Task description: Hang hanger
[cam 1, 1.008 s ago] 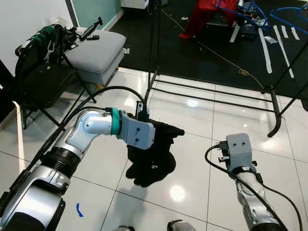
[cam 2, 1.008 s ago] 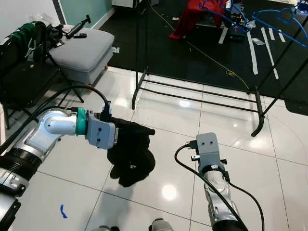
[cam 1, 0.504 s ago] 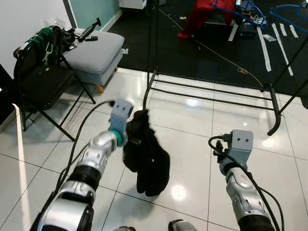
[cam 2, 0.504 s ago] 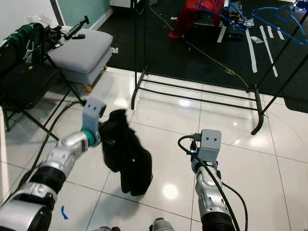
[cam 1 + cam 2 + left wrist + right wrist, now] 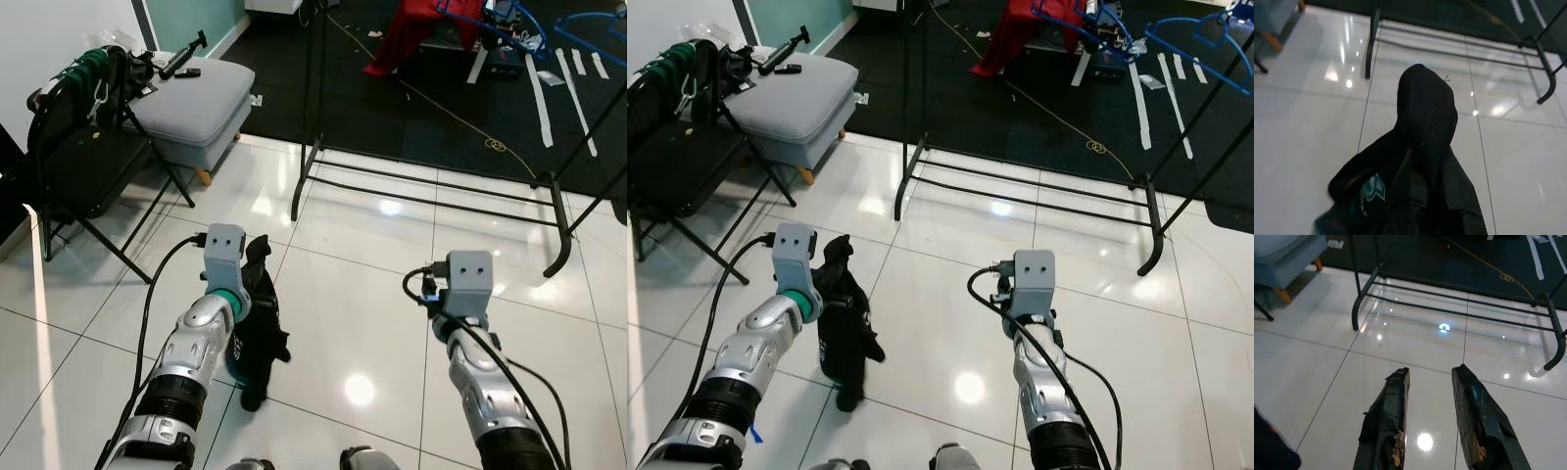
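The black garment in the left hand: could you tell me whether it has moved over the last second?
Yes. The black garment has swung left and nearer the robot, away from the black metal rack's left post.

Glossy white tiled floor [image 5: 353, 294] meets a black carpet [image 5: 392, 88], with a grey cushioned ottoman [image 5: 191, 98] beside a black folding chair [image 5: 83, 171] by the white wall [image 5: 49, 39].

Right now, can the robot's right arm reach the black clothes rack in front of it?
Probably not yet. The right pincer is open and empty, with bare tile between it and the clothes rack, so nothing blocks it, but the rack looks beyond reach.
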